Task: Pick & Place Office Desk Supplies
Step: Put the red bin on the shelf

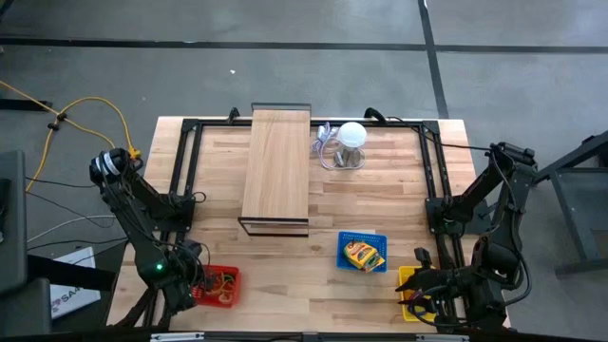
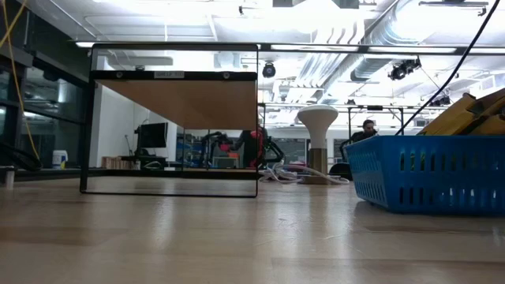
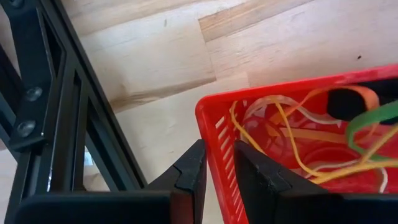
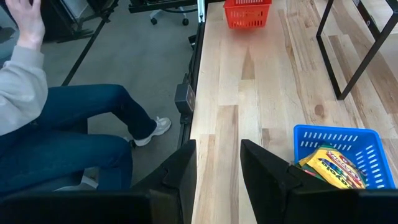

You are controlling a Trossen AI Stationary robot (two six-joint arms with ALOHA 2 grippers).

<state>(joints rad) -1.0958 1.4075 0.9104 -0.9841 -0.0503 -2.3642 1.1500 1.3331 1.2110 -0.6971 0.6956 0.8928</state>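
A red basket (image 1: 224, 275) (image 3: 280, 87) sits near the table's near-left corner and holds tan, orange and green rubber bands (image 3: 292, 146). My left gripper (image 1: 201, 287) (image 3: 217, 152) is at the basket's left wall, partly open around it. A blue basket (image 1: 356, 236) (image 4: 336, 137) rests on the table and holds yellow-orange printed packs (image 1: 364, 255) (image 4: 329, 165). My right gripper (image 1: 418, 293) (image 4: 219, 149) is open over a yellow basket (image 1: 408, 277) near the near-right corner, with only bare table between its fingers. My left gripper straddles the red basket's side wall (image 3: 219, 134) close to a corner. One finger (image 3: 189, 177) stands outside the wall and the other finger (image 3: 258, 177) inside the basket. The fingers come from above, pointing almost straight down. The basket sits level on the table.
A long wooden board (image 1: 275, 169) lies on a black frame (image 2: 170, 189) in the table's middle. A white round object with grey cable (image 1: 350, 138) stands at the far side. Black frame rails (image 3: 56, 124) run beside the red basket. A seated person (image 4: 68, 118) is beyond the near edge.
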